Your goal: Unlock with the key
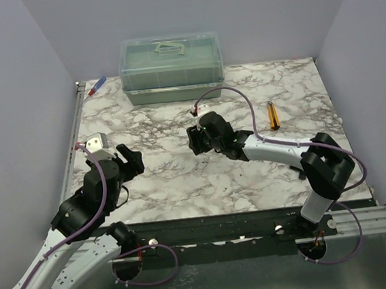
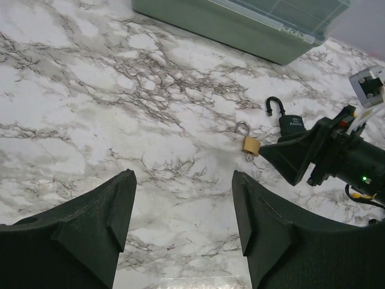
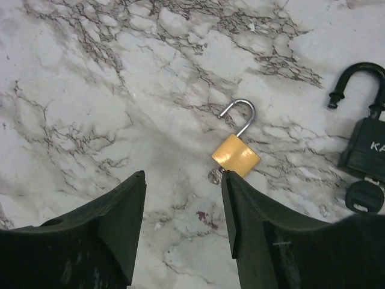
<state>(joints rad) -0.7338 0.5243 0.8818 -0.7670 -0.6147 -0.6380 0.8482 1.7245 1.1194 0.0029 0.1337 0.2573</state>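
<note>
The key (image 3: 364, 197), with a rounded black head, sticks out of the bottom of the black padlock (image 3: 368, 141), whose shackle stands swung open. Left of it lies a small brass padlock (image 3: 236, 155), shackle also open, with a tiny silvery key (image 3: 215, 176) at its base. My right gripper (image 3: 183, 177) hovers open just in front of the brass padlock, its right fingertip by the padlock's lower corner, nothing between the fingers. My left gripper (image 2: 181, 180) is open and empty over bare marble at the table's left; from it I see the black padlock (image 2: 293, 125), the brass padlock (image 2: 251, 145) and the right gripper (image 2: 295, 153).
A green box with a clear lid (image 1: 172, 68) stands at the back of the marble table (image 1: 169, 181). An orange and black tool (image 1: 272, 115) lies at the right, and a red and blue pen (image 1: 97, 87) in the back left corner.
</note>
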